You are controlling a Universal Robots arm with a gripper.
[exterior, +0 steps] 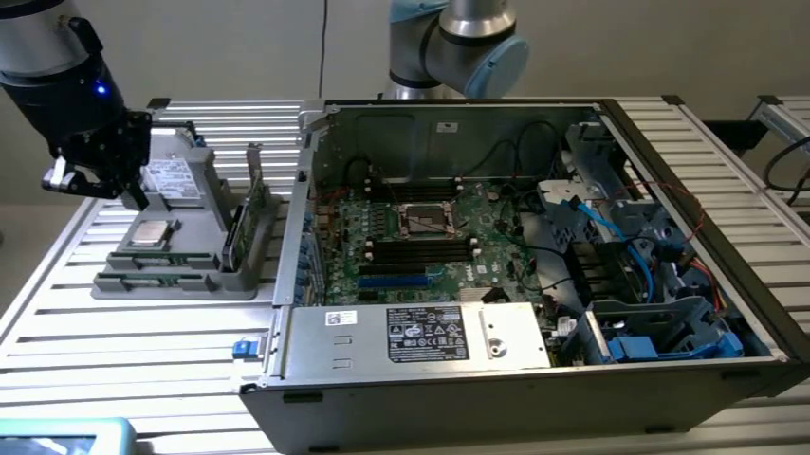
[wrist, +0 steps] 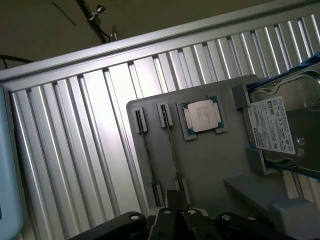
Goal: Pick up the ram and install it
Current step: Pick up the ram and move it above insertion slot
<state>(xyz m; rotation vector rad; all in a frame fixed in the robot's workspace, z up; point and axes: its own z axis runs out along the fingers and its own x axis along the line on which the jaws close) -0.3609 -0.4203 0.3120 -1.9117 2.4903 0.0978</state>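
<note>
Exterior view: a ribbed aluminium table (exterior: 127, 332) carries all items. The largest is an open black desktop computer case (exterior: 506, 403), lying on its side at the exterior view's right, with the green motherboard (exterior: 437, 256) exposed and its long black memory slots bare.

Just beside the case, towards the exterior view's left, sits a flat grey plastic fixture tray (exterior: 177, 280).

The robot's arm (exterior: 57, 66) comes in from the upper corner at the exterior view's left. Its black hand (exterior: 95, 185) hangs over the tray's far end, near a silver boxed hard drive (exterior: 171, 175). The hand is clenched and grasps nothing.

The ram (exterior: 258, 213), a slim dark-green circuit-board stick, stands on edge in the tray on the side nearest the exterior camera, apart from the hand. A second, similar stick (exterior: 235, 237) stands just beside it.

A square silvery processor chip (exterior: 155, 232) lies flat in the tray between the hard drive and the sticks.

Wrist view: the ram (wrist: 170, 150) is seen edge-on, with the processor chip (wrist: 202, 116) alongside and the hand (wrist: 174, 200) closed.
</note>
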